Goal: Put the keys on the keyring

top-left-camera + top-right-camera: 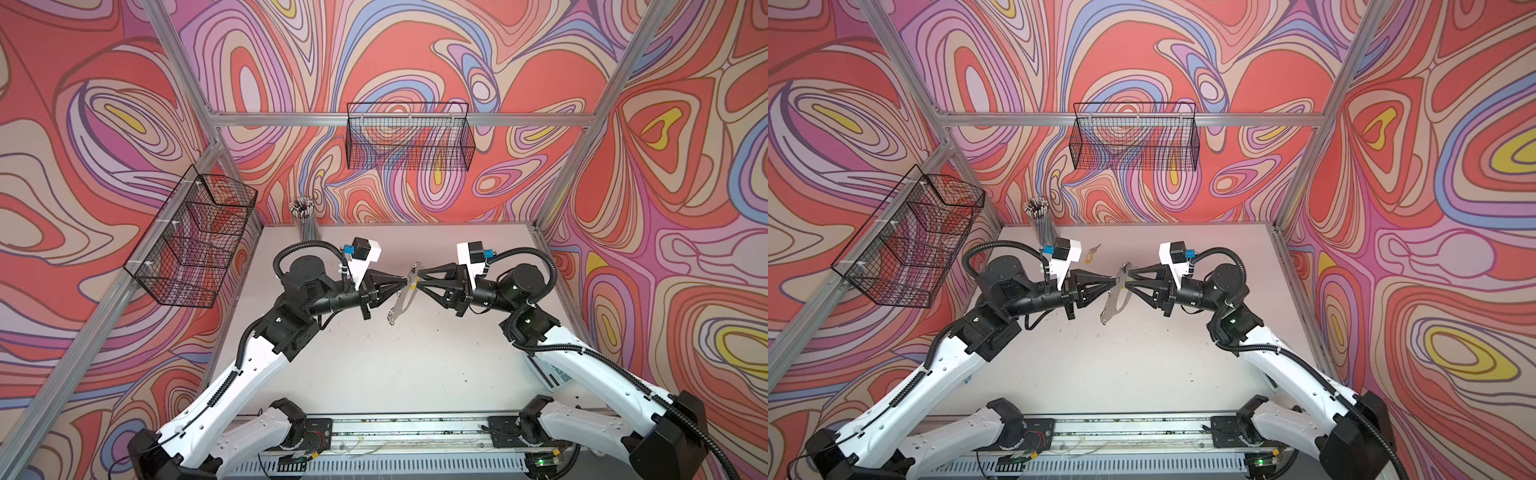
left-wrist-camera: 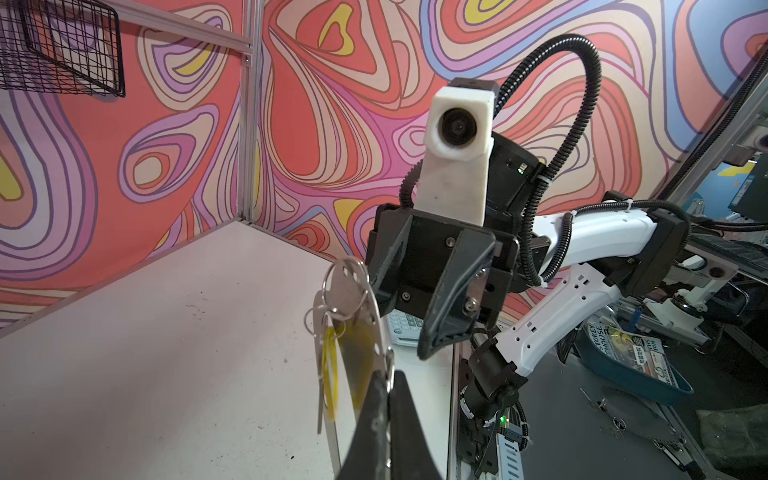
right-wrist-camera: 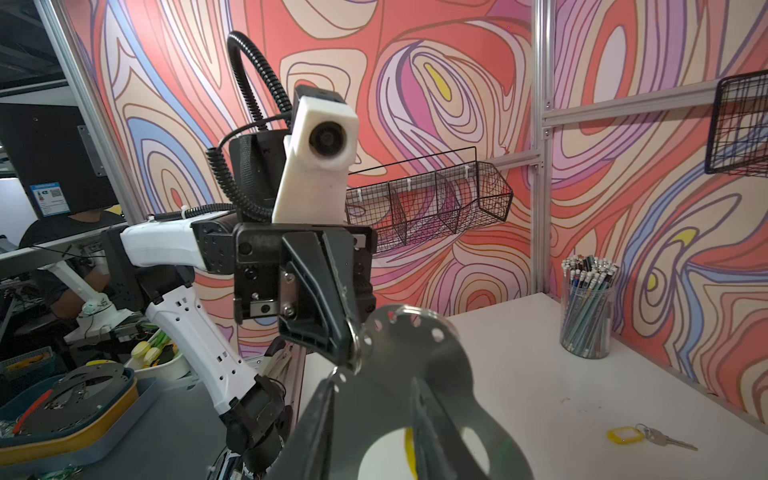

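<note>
So, table: white and scuffed, spread under both my arms.
Pencil cup: clear, packed with pencils, upright at the table's far left corner.
Left gripper: clenched on the edge of the metal plate, carrying it.
Right gripper: jaws apart, both fingers on the right side of the plate, facing my left gripper across it.
Keyring: flat metal plate with holes along its rim, up in the air between my two grippers, standing on edge and tilted.
Hung key: dangles from a wire ring on the plate, with its yellow tag beside it.
Loose key: flat on the table with its own yellow tag, near the pencil cup and well apart from the plate.
</note>
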Motion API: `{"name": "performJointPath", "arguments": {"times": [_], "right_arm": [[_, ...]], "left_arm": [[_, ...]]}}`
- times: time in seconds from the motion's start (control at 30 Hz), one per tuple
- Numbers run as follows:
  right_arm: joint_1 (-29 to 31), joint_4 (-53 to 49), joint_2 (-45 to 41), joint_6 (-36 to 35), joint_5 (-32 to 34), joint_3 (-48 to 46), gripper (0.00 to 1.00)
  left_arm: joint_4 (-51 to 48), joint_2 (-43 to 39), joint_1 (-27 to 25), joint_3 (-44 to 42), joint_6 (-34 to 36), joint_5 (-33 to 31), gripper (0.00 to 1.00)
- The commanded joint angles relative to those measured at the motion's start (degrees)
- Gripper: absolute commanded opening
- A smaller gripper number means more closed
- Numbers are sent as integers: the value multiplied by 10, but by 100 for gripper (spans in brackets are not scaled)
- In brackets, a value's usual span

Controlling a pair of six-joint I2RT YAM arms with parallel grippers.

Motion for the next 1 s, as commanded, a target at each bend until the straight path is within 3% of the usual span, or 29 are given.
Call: {"name": "performJointPath", "arguments": {"times": [0.0,0.2,0.5,0.87,0.97], "right_arm": [[-4,-5,-9,0,35,-6,31],[-3,17,20,22,-42,20,20],[-2,56,44,47,-89,32,19],[2,43,60,42,-89,43,16],[1,28,53,30,-51,38,19]], "left_arm": [[9,-9,-2,-5,7,-1,0],[11,-2,-3,-2,2,13,0],[18,11,-2,1,-7,29,0],[28,16,-2,5,-12,39,0],[29,14,-3,4,-12,36,0]]}}
